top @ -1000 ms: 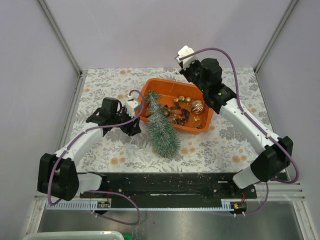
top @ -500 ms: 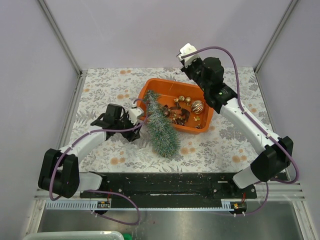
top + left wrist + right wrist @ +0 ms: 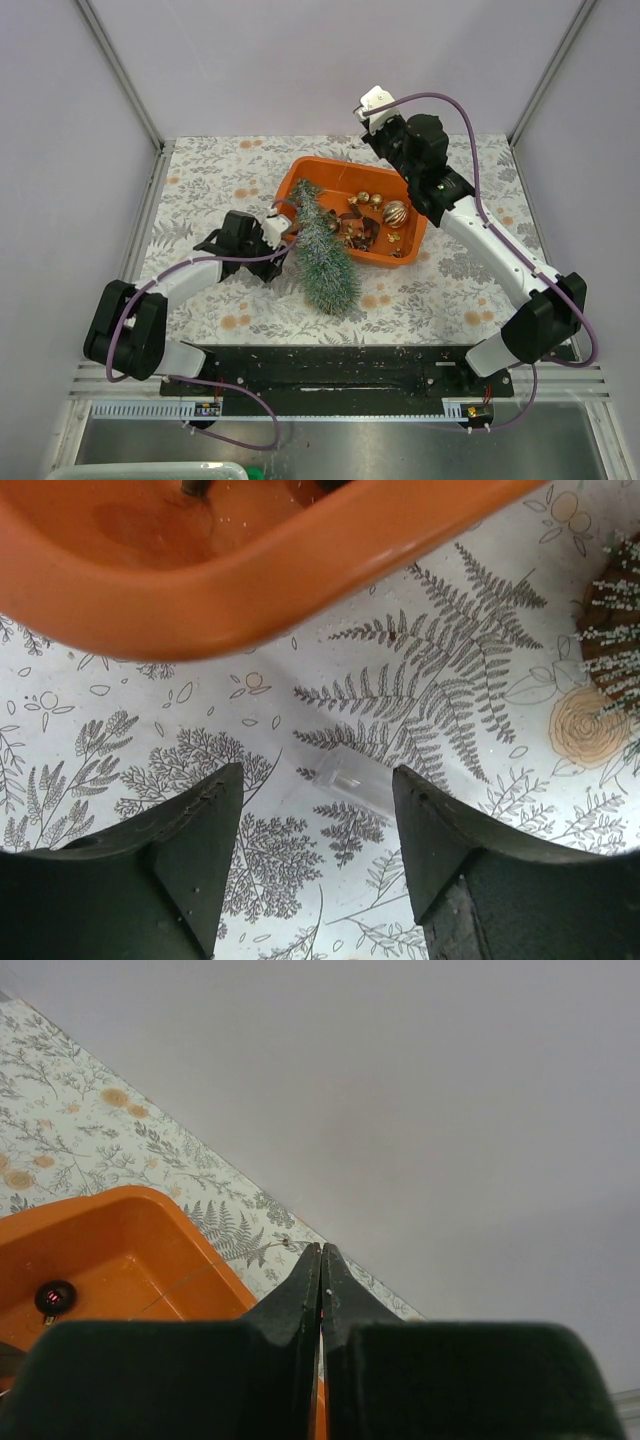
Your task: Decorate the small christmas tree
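- No text, label, brand or number is legible in any of the three views.
- Top view: the white strip (image 3: 140, 409) on the near rail carries fine tick marks like a scale. Any figures on it are too small to read.
- Top view: the two small boards (image 3: 208, 408) (image 3: 478, 411) on that rail have markings too small to make out.
- Left wrist view: the desk cloth (image 3: 450, 680) is printed with ferns and flowers only, and the orange tray (image 3: 250, 590) has a plain wall. The fingers of the left hand (image 3: 318, 775) are plain and dark.
- Right wrist view: the dark disc (image 3: 53, 1298) in the tray shows a red spot, but no lettering can be resolved. The right hand (image 3: 321, 1255) is unmarked.
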### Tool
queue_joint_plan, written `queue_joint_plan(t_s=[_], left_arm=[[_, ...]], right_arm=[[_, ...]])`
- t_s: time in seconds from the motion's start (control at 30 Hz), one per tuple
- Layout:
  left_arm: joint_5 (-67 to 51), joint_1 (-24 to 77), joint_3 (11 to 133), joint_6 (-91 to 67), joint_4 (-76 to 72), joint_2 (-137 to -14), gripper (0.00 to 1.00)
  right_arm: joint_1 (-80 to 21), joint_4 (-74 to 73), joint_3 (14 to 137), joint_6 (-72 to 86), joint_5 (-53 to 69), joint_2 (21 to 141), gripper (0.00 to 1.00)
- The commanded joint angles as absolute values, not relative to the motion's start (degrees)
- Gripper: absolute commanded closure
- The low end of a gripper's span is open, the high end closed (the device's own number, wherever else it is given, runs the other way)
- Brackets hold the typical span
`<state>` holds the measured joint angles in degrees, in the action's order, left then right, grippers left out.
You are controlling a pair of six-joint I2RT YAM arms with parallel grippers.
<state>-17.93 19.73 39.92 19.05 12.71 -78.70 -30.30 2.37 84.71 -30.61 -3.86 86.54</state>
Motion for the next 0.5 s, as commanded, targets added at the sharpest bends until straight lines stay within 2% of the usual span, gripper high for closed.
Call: queue_joint_plan(t_s=[0.0, 0.3, 0.47], left_arm=[[-15.65, 20.3, 39.64, 17.05, 8.09, -79.89, 0.34], [-15.21, 21.01, 42.98, 17.84, 12.65, -82.62, 0.35], [-16.08, 21.01, 39.82, 18.9, 15.11, -77.01, 0.36]], right_arm=[[-30.06, 5.71, 84.38, -30.06, -3.87, 85.17, 1.0], [-30.06, 5.62, 84.11, -30.15, -3.87, 85.08, 1.0], [-29.8, 5.36, 85.51, -31.29, -4.31, 86.13, 1.0]])
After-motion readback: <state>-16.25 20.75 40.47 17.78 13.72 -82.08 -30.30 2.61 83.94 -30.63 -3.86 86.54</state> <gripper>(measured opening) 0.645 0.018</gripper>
